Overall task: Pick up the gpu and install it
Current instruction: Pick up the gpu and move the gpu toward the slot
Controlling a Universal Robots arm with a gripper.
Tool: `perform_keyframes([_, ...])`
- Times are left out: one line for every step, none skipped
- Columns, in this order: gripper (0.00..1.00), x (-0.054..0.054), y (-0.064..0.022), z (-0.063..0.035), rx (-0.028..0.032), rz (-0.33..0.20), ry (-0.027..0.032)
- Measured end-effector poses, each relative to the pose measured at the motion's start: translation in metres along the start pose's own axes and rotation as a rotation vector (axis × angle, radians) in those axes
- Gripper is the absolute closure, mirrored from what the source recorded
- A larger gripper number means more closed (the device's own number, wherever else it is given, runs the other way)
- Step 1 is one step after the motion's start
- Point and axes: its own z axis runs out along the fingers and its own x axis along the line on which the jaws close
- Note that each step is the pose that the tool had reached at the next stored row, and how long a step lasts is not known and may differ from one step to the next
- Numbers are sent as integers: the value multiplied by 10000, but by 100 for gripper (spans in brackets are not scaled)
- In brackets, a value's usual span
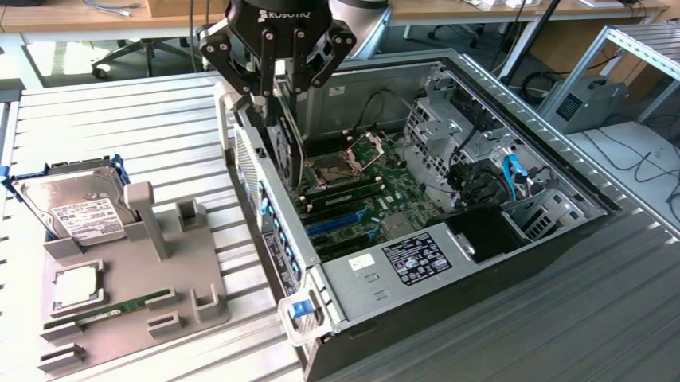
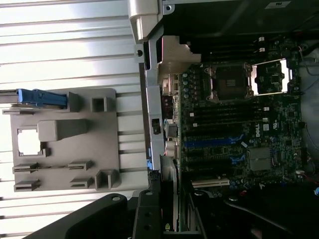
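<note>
We're logging the end effector (image 1: 279, 91) grasping the gpu (image 1: 283, 147), the card hanging straight beneath it, just inside the case rear wall (image 1: 247, 159), blue slots (image 1: 334, 224) lying below.

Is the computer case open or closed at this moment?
Open. The computer case has no side panel on top, and the motherboard with its blue slots is plainly visible inside.

One gripper (image 1: 279, 107), one gpu (image 1: 287, 163), one open computer case (image 1: 425, 290), one motherboard (image 1: 399, 195), one hard drive (image 1: 76, 211), one grey parts holder (image 1: 170, 274), one green memory stick (image 1: 133, 305), one square silver chip (image 1: 76, 286)
</note>
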Motion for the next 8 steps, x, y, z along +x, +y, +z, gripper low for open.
perform_keyframes([73, -5, 0, 0, 0, 0, 0])
perform_keyframes([73, -8, 1, 0, 1, 0, 0])
perform_keyframes([73, -18, 1, 0, 0, 0, 1])
perform_keyframes([73, -22, 2, 0, 1, -1, 1])
perform_keyframes([73, -31, 2, 1, 1, -1, 0])
perform_keyframes([73, -36, 3, 1, 0, -1, 0])
perform_keyframes([73, -40, 3, 1, 0, -1, 0])
perform_keyframes([73, -45, 3, 1, 0, 0, 1])
